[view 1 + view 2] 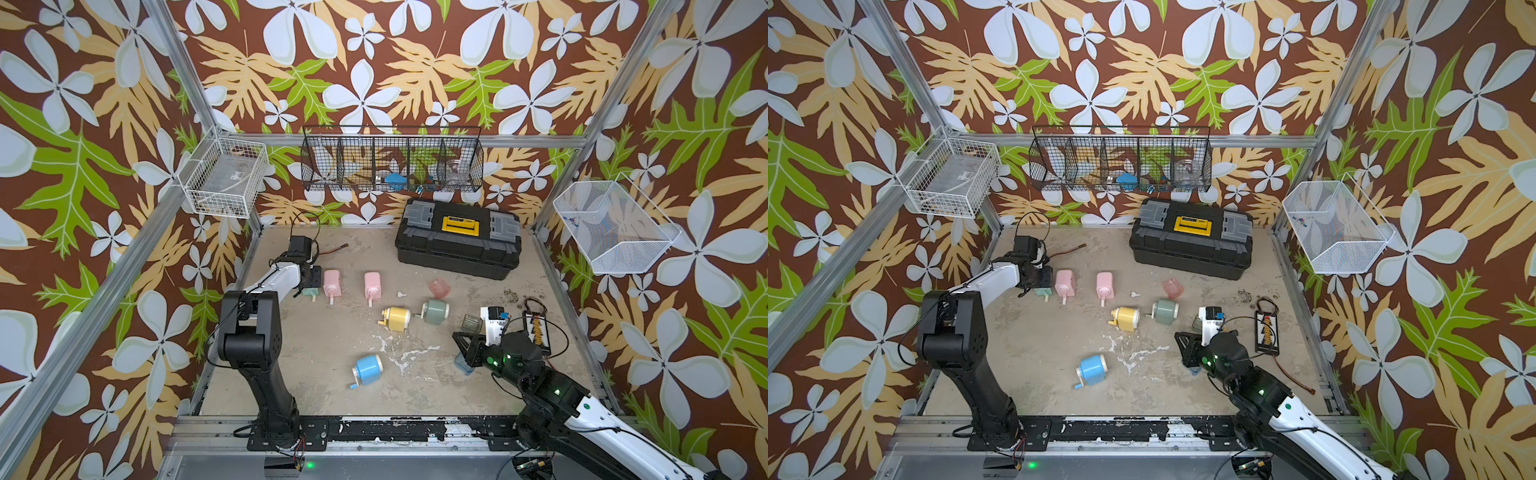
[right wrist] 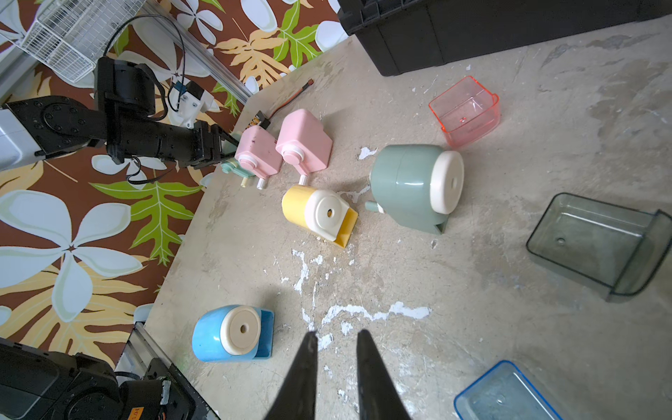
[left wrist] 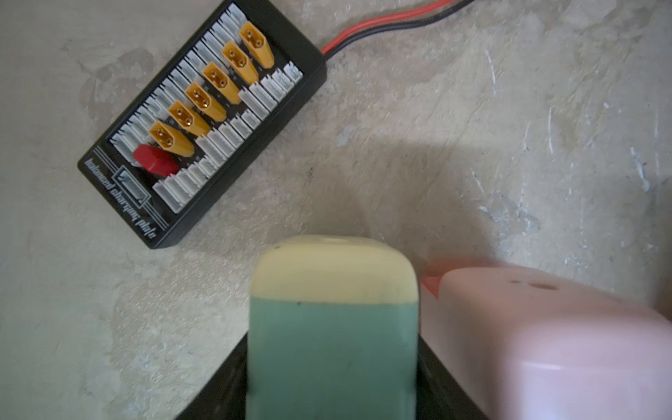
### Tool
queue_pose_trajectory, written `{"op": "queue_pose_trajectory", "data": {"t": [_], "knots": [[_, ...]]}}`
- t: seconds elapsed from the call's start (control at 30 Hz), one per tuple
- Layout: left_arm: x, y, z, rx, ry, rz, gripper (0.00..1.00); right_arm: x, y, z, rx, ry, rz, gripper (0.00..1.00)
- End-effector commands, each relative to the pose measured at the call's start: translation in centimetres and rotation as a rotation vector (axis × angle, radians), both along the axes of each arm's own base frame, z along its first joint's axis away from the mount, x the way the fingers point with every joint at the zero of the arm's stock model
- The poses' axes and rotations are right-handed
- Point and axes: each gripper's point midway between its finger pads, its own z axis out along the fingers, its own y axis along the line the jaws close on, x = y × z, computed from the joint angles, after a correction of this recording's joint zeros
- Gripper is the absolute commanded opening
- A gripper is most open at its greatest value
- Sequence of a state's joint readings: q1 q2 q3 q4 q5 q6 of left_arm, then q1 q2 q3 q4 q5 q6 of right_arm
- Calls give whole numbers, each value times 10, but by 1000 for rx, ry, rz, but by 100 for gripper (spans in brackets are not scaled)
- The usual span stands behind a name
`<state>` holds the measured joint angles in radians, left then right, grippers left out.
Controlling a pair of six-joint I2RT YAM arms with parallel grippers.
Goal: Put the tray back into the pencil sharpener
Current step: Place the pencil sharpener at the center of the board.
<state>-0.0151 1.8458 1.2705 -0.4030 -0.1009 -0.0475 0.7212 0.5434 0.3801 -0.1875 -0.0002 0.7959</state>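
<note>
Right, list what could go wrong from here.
The left jaws hold the teal sharpener close beside a pink sharpener; moving it may knock that neighbour.
Three trays lie loose, the blue tray, grey tray and pink tray; one could go into the wrong body.
The right jaws stand narrowly parted and empty near the blue tray; unless widened, they may push it.

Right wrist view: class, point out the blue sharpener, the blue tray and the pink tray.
blue sharpener [image 2: 240,329], right wrist view, cream front face
blue tray [image 2: 505,398], right wrist view, bare floor
pink tray [image 2: 463,118], right wrist view, bare floor
</note>
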Motion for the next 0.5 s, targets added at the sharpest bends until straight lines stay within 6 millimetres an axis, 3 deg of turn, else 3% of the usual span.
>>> {"op": "queue_pose_trajectory", "data": {"t": [0.0, 0.13, 0.3, 0.47], "knots": [[-8, 3, -8, 13, 42, 3, 39, 2, 1, 6, 4, -21, 1, 22], [-9, 6, -4, 24, 32, 13, 62, 3, 2, 6, 2, -22, 5, 22], [-10, 8, 0, 34, 20, 18, 74, 2, 3, 6, 0, -23, 11, 23], [-12, 9, 9, 40, -5, 27, 78, 1, 3, 9, 1, -29, 16, 23]]}}
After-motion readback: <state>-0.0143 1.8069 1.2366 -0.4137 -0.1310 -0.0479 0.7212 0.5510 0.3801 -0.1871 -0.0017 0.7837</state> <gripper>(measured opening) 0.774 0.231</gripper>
